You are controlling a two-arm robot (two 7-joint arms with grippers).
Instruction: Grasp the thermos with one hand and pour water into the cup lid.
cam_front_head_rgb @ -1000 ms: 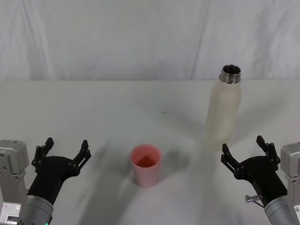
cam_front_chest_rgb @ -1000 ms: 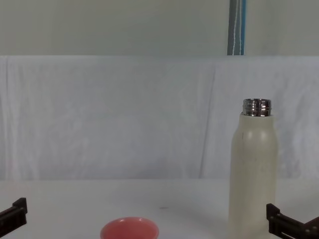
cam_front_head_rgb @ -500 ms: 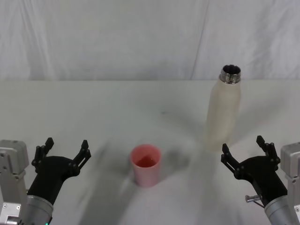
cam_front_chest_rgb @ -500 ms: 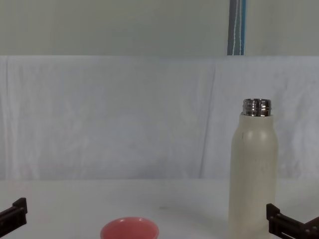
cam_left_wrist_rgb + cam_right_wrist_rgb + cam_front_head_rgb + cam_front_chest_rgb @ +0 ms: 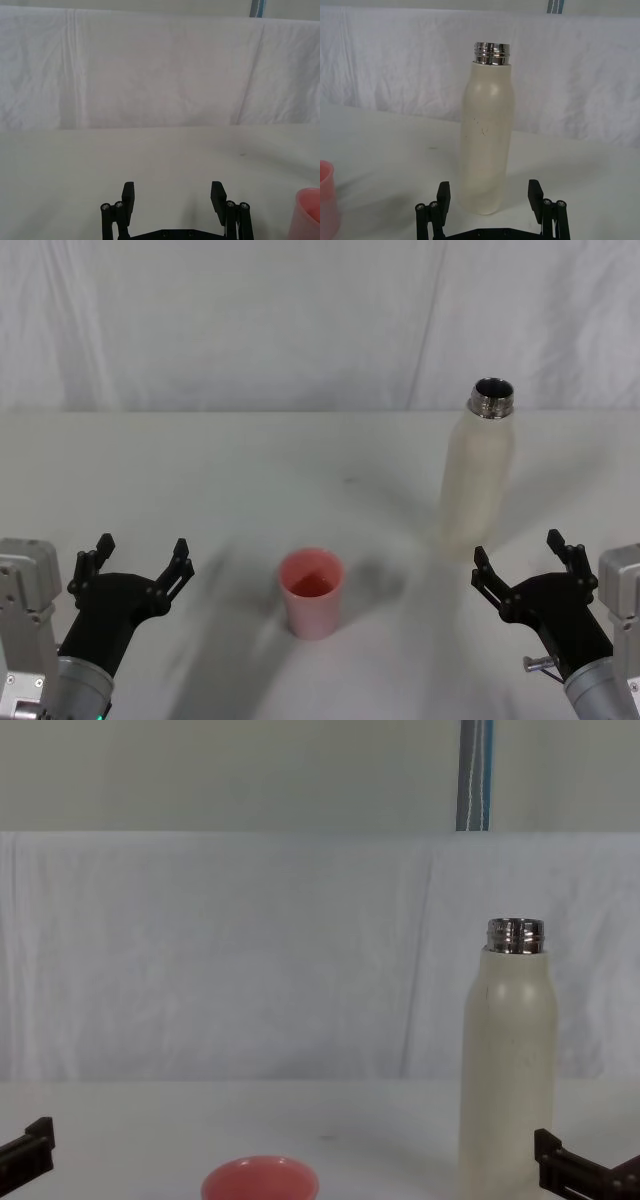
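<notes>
A tall cream-white matte thermos (image 5: pixel 477 480) with a shiny threaded steel neck is seen standing upright and uncapped on the white cloth-covered table (image 5: pixel 200 480), on the robot's right and towards the back. A small round pink cup lid is set mouth-up nearer the robot, near the middle and well apart from the bottle. The black two-fingered right gripper (image 5: pixel 525 562) is held spread wide just in front of the thermos, not touching it; in the right wrist view the bottle's body is framed between the fingers (image 5: pixel 443 193). The left gripper (image 5: pixel 137 562) is parked low on the left, likewise wide apart and empty. The grasp is judged not yet begun. For a sound hold, the right gripper should be advanced straight until the body is centred between the fingers, and closed at mid-height, so that tipping is avoided before lifting
</notes>
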